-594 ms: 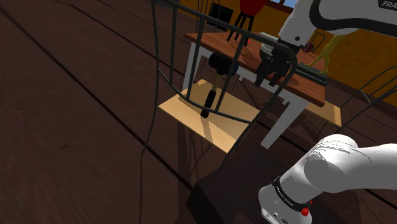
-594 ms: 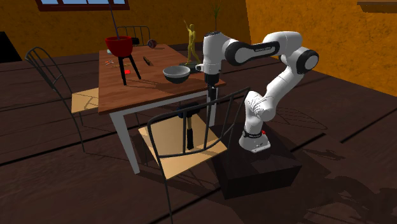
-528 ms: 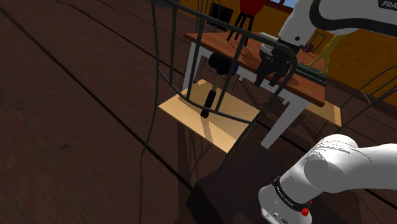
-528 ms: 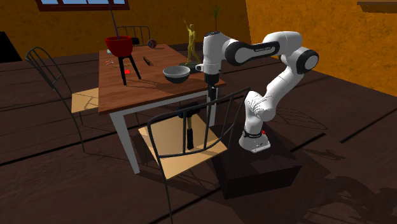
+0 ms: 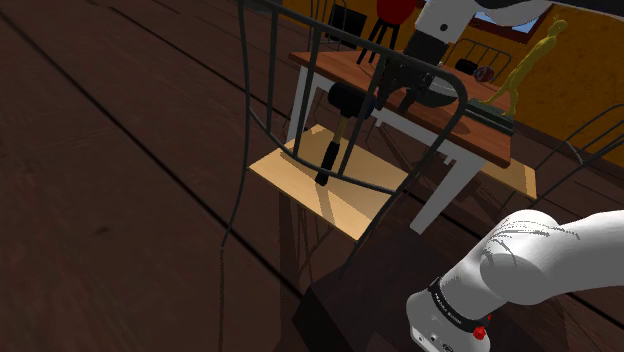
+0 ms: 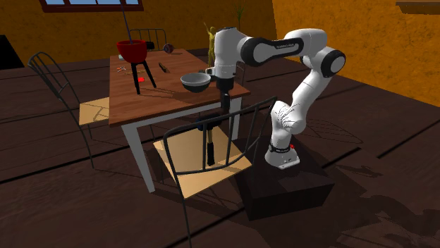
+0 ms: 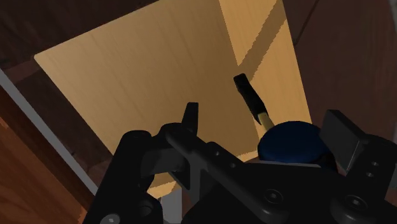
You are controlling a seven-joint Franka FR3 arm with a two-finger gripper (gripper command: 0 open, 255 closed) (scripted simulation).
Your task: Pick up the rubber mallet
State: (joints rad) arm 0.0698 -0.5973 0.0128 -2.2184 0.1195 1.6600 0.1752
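The mallet stands upright on a tan chair seat (image 5: 335, 195) under the table's edge. Its dark round head (image 5: 348, 100) is on top, and the tan shaft runs down to a black grip (image 5: 328, 160). My gripper (image 5: 393, 80) hangs just beside and slightly above the head, at the table's edge. In the second exterior view the gripper (image 6: 224, 100) is above the mallet (image 6: 209, 144). In the wrist view the open fingers (image 7: 191, 118) stand far apart, and the dark blue head (image 7: 289, 141) lies between them, near the right one, untouched.
The chair's dark wire back (image 5: 300, 60) curves in front of the mallet. The wooden table (image 6: 141, 102) on white legs holds a grey bowl (image 6: 195, 81), a red pot on a stand (image 6: 132, 51) and a yellow figurine (image 5: 530, 60). A second wire chair (image 6: 53, 77) stands beyond.
The arm has swung toward the shoulder view's left. The gripper is still at the table's near edge and now hangs close to the mallet's head. The mallet has not moved.
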